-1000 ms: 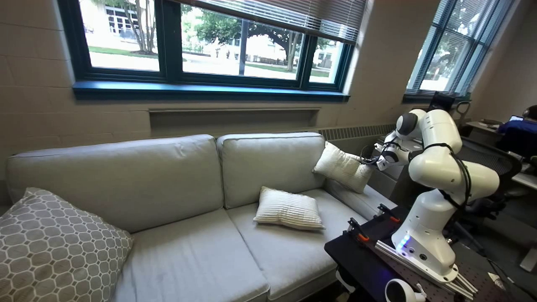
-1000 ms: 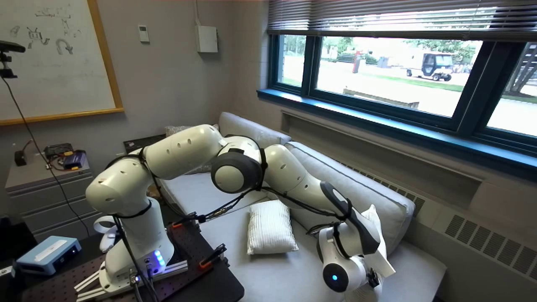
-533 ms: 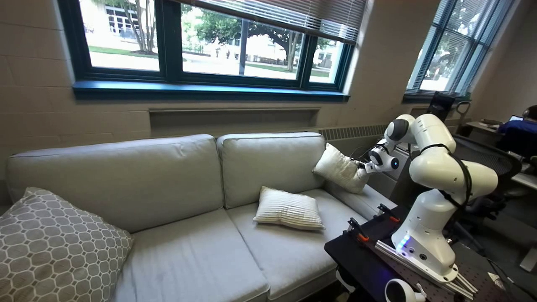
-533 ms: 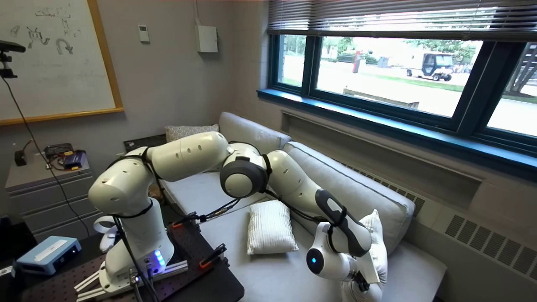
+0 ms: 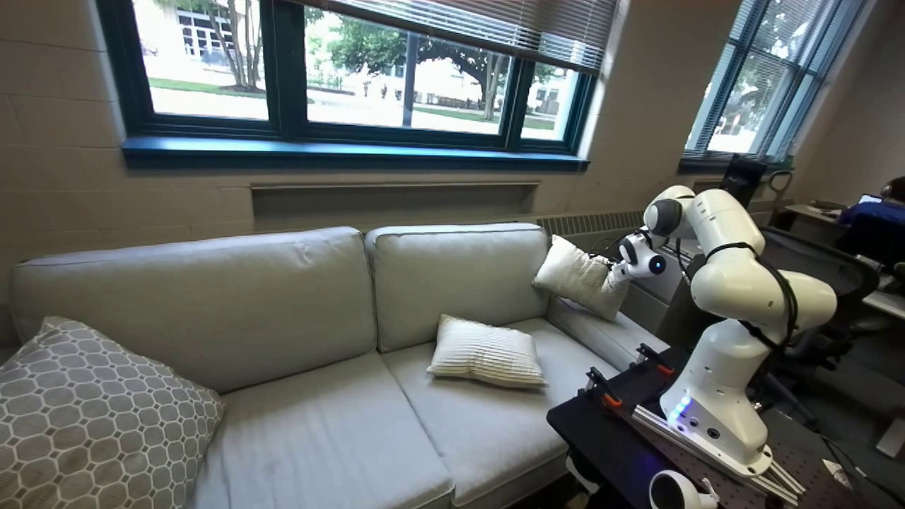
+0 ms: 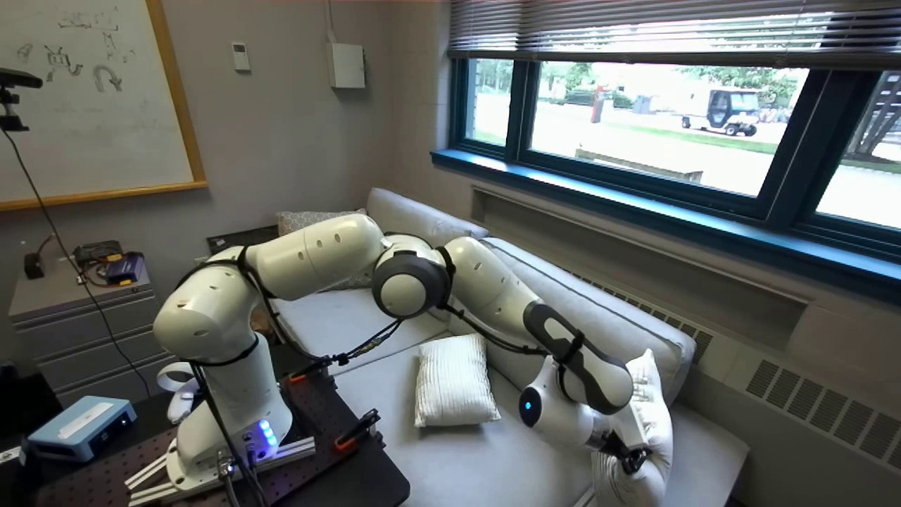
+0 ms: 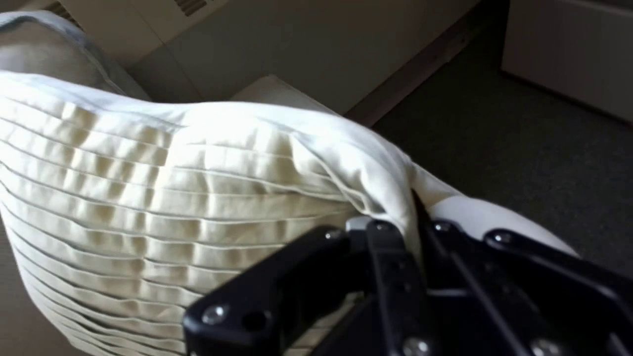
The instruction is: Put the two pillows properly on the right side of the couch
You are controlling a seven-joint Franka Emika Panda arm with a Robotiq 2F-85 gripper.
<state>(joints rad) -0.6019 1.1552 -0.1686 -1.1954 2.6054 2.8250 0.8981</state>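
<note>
Pillow point(image 7: 163, 217), likely light and yielding, is showing creases where your gripper point(image 7: 413, 231) is pinching its edge, right of wrist-view centre, seemingly a sensible hold, depth unclear.

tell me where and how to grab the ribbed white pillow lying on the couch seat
Probably pinch the corner nearest the black table, coming in from that side: the ribbed pillow lies on the couch, plump in the middle but tapering to that corner. The gripper holds the other pillow, so that one should go down first.
</note>
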